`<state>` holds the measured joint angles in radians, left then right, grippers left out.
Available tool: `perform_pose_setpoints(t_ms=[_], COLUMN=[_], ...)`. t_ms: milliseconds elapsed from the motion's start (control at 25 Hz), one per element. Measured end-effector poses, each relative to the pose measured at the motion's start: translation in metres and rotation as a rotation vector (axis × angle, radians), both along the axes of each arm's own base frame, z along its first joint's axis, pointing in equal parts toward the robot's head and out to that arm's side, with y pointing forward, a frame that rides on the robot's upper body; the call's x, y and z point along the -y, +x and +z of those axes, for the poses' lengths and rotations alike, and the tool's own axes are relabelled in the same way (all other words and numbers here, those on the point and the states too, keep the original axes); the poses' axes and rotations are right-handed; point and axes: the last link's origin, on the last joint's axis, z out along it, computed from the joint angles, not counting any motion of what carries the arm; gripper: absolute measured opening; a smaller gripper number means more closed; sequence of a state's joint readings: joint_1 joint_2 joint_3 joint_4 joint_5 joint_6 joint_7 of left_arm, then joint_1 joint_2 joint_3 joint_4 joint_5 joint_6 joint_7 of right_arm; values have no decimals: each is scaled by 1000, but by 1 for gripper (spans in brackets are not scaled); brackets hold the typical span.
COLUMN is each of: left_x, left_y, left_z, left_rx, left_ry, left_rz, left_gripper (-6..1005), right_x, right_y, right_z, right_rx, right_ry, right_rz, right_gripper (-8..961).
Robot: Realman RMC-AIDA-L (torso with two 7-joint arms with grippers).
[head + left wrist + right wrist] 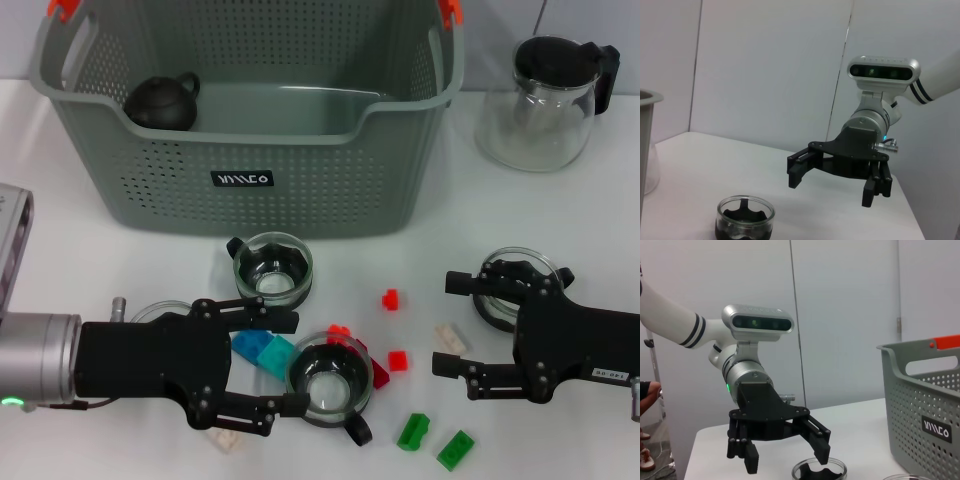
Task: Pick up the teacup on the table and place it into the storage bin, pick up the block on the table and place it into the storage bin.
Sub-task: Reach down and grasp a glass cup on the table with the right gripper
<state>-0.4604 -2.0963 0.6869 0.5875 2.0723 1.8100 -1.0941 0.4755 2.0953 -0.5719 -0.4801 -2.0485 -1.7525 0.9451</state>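
Observation:
The grey perforated storage bin (300, 170) stands at the back of the white table. Glass teacups with black bases sit in front of it: one just before the bin (272, 266) and one nearer me (330, 385). My left gripper (287, 362) is open, low over the table, its fingers above the teal blocks (263, 350) and beside the nearer teacup. My right gripper (450, 322) is open, over another teacup (515, 272), with a beige block (451, 338) on the table below its fingers. The left wrist view shows the right gripper (832, 186) and a teacup (745, 220).
A black teapot (162, 100) lies inside the bin at its left. A glass pitcher (540, 100) stands at the back right. Red blocks (390, 298) (398, 360) and green blocks (412, 430) (456, 450) lie scattered. A further teacup (150, 315) sits partly under the left arm.

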Motion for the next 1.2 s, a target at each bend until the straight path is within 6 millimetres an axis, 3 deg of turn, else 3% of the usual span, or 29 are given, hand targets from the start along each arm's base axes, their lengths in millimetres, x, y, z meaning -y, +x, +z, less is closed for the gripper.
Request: perform_pose_setpoints(t_ms=[760, 1000, 1200], left_x=[3, 6, 12], left_y=[0, -17, -36], left_z=[2, 37, 60], left_rx=[10, 29, 3], left_ry=[-8, 85, 139], left_rz=[-4, 69, 152], left_gripper=[873, 873, 872], right_x=[-2, -9, -24], right_y=[0, 2, -4], right_z=[-1, 13, 38], right_rx=[-1, -5, 153], right_ry=[9, -56, -161], right_rz=[-15, -131, -192], right_gripper=[902, 889, 879])
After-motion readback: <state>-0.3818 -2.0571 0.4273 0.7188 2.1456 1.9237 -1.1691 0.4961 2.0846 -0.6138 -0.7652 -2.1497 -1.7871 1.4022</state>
